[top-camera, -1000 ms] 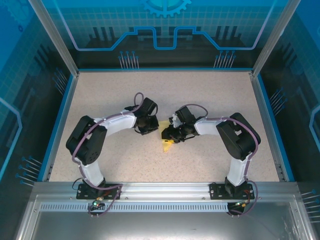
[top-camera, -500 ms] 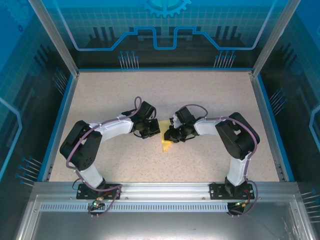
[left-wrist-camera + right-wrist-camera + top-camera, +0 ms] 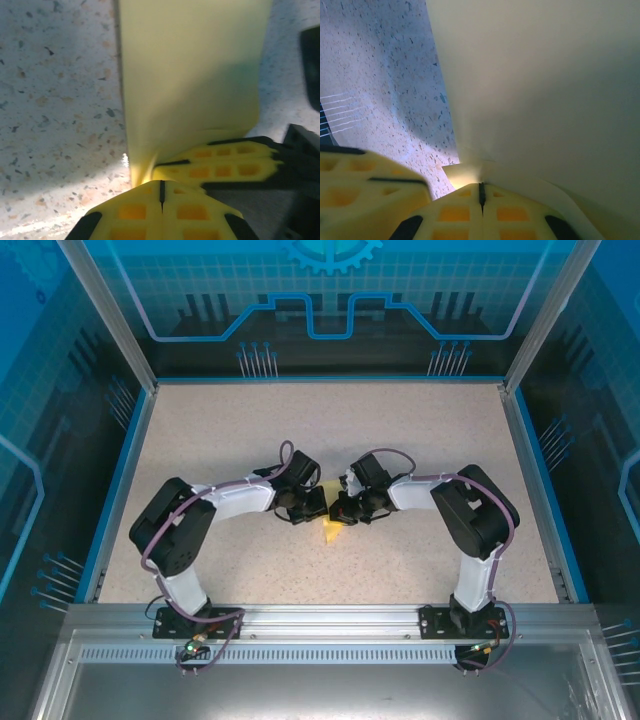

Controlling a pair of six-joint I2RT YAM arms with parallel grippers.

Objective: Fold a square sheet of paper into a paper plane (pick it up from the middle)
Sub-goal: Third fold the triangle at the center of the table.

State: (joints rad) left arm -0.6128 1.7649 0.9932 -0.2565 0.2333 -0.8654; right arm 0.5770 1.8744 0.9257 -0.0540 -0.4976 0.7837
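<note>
Both clamped fully closed. Left gripper (image 3: pixel 161 182) is empty at the folded paper and right gripper (image 3: pixel 481 186) pinches an edge of it, tips nearly meeting mid-table (image 3: pixel 420 440); sheet extends ahead of both.

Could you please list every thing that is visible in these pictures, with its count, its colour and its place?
folded paper: one, pale yellow, centre of the table, between the two tools
table: one, speckled beige with a blue border, under the arms
enclosure panels: three sides, blue with printed lines, behind and beside the table
frame posts: two, silver, at the rear corners
mounting rail: one, silver, at the near edge, under both bases
left arm: one, white and black, reaching to the centre
right arm: one, white and black, reaching to the centre
left tool: one, yellow fingers, shut empty at the folded paper
right tool: one, yellow fingers, shut on the folded paper
</note>
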